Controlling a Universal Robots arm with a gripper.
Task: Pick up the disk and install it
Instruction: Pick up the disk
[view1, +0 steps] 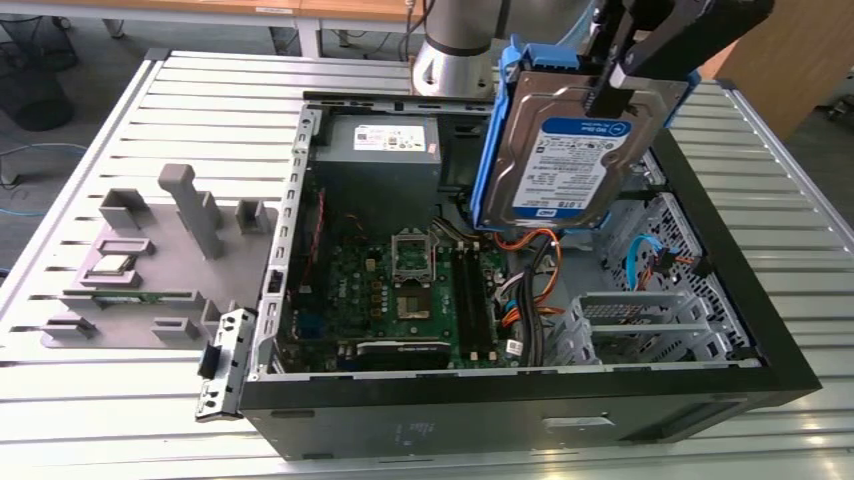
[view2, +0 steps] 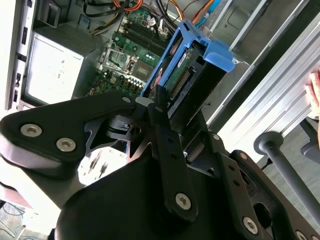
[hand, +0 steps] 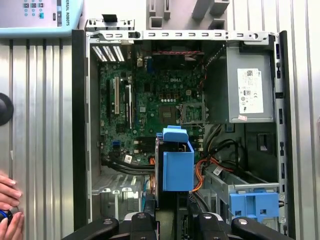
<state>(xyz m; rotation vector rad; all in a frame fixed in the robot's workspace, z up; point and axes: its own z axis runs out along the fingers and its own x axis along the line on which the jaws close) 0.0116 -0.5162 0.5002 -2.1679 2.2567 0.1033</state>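
The disk, a silver drive with a blue-and-white label and a blue bracket along its edges, hangs upright above the open computer case. My gripper is shut on the disk's upper edge. In the second wrist view the gripper clamps the disk over the motherboard. The first wrist view looks straight down on the disk's blue bracket, held by the gripper above the case's cable area.
Inside the case lie the motherboard, a grey power supply, orange cables and a bare blue bracket. A grey fixture holding parts stands at the exterior view's left. A person's hand rests beside the case.
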